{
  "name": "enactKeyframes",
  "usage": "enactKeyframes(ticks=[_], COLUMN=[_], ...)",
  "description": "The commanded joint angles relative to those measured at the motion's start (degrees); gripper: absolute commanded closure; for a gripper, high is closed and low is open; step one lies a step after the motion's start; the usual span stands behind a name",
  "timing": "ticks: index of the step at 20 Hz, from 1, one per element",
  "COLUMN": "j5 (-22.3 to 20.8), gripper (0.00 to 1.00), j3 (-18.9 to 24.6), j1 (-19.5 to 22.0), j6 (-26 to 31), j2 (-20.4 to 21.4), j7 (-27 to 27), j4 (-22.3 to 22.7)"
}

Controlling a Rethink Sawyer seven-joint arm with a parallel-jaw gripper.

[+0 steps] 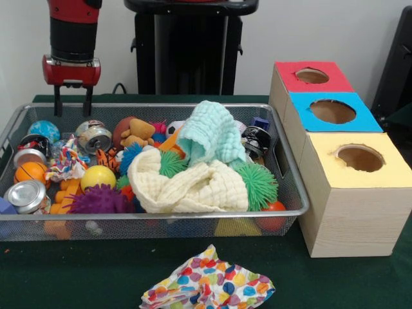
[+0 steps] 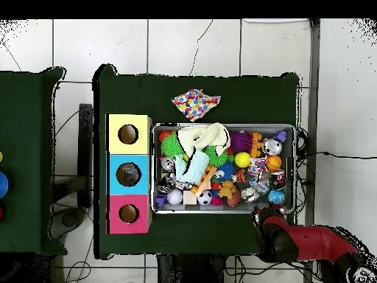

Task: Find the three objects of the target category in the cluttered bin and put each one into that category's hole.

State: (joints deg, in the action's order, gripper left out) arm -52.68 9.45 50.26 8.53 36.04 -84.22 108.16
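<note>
The bin (image 1: 193, 216) is a silver wire-mesh basket full of mixed toys, cans and cloths; it also shows in the overhead view (image 2: 223, 126). My gripper (image 1: 72, 104) hangs above the bin's far left rim, open and empty. In the overhead view the gripper (image 2: 261, 216) is just outside the bin's edge nearest the robot. Three wooden boxes stand beside the bin, each with a round hole: red top (image 1: 286, 77), blue top (image 1: 302, 112), yellow top (image 1: 386, 172). A mint cloth (image 1: 209, 132) and a cream cloth (image 1: 187, 185) cover the middle of the pile.
A polka-dot cloth (image 1: 209, 286) lies on the green table in front of the bin. In the bin are a yellow ball (image 1: 98, 177), a purple spiky ball (image 1: 100, 201), green spiky balls (image 1: 257, 183), silver cans (image 1: 27, 195), a brown teddy (image 1: 135, 132) and a globe ball (image 1: 44, 131).
</note>
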Motion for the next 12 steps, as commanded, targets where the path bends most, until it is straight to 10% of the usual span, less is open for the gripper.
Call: enactKeyframes(ticks=[1, 12], j5=[1.82, 4.09], gripper=[0.00, 0.00], j3=[3.87, 7.49], j1=[0.90, 0.56], j6=[-2.18, -0.02], j2=[-1.90, 0.98], j7=[-6.21, -4.15], j4=[-0.79, 0.01])
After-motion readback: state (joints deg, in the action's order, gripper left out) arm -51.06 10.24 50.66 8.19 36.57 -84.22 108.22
